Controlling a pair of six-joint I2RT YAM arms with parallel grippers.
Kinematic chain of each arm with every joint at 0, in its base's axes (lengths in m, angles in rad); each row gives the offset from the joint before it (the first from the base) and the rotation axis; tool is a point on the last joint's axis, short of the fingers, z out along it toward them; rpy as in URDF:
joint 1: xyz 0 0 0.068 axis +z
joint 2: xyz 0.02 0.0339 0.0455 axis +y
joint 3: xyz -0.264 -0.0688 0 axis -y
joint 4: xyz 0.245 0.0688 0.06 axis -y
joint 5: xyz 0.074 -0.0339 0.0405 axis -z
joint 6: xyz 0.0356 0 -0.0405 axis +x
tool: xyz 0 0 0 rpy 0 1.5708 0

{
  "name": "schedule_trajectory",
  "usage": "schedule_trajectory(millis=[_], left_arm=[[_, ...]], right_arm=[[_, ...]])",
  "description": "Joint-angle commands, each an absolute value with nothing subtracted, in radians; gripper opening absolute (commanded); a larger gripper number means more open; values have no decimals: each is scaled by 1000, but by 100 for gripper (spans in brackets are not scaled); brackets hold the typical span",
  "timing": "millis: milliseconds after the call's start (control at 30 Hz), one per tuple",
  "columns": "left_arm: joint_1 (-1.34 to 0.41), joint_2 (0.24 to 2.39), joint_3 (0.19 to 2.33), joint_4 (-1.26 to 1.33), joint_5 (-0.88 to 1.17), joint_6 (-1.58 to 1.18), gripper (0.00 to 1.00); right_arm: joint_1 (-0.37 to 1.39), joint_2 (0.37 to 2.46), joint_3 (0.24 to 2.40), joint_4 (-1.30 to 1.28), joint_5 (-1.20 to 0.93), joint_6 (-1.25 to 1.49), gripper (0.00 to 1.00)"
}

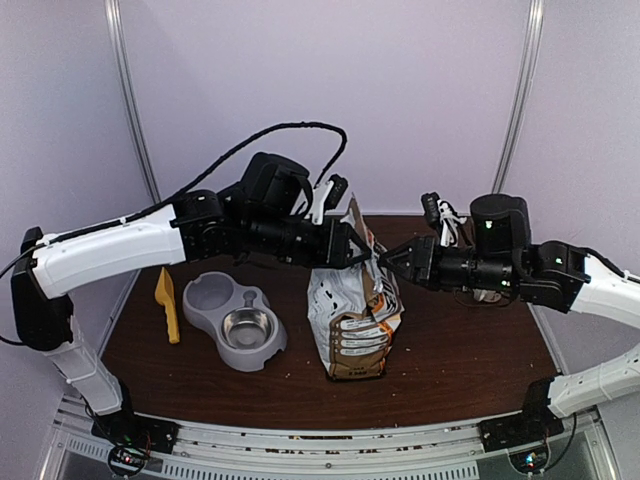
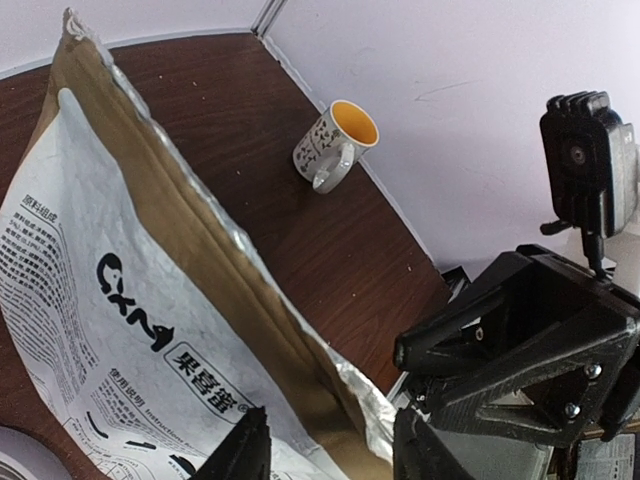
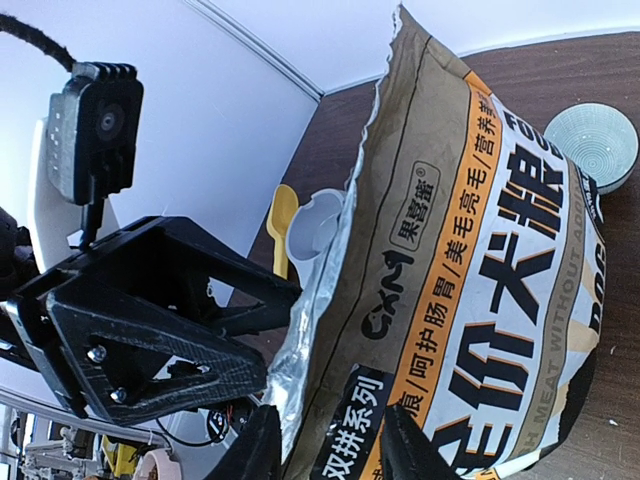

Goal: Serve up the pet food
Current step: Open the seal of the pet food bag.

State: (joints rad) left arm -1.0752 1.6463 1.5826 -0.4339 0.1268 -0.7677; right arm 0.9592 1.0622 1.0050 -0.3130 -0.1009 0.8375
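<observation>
Pet food is not being shown, presumably lying inside the upright bag on the desk. The left pincer and right pincer are being held apart astride the bag's rim. Uneven pulling risks the bag being toppled, kibble spilling.

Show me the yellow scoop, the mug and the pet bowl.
yellow scoop (image 1: 171, 318), top view, on its handle
mug (image 2: 318, 142), left wrist view, on its patterned side
pet bowl (image 1: 248, 327), top view, on its steel insert
</observation>
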Motion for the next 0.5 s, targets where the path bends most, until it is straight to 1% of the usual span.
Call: schedule_trajectory(millis=[0,133,333,467], left_arm=[[-1080,1675,1633,-391,150,-753,44],[-1080,1687,1637,-393,158,-758,43],[-1080,1688,1619,-393,163,-772,33],[-1080,1687,1612,-393,166,-778,25]], right_arm=[[954,1068,1017,-257,-125,857,32],[955,1071,1017,-259,-127,856,29],[955,1082,1015,-254,-136,857,25],[954,1092,1021,-249,-152,853,25]])
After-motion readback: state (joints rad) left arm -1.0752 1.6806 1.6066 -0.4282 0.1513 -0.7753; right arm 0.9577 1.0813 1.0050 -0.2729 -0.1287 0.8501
